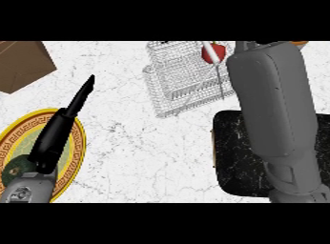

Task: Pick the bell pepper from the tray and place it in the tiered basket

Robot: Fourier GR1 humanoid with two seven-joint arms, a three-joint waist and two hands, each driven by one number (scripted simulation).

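Red pepper (211, 55) sits inside the wire basket (178, 90), just ahead of the right forearm (273, 109). The right hand is hidden beyond that forearm; its finger state cannot be told. The dark tray (231, 157) lies beneath the forearm, holding nothing visible. Judged step: placement, at or near release. Next move calls for freeing the pepper and withdrawing clear of the wire. The left hand (62, 126) rests straight-fingered over the plate (6, 147).

Red bell pepper (210, 55) inside wire tiered basket (178, 81); dark tray (231, 152) nearby
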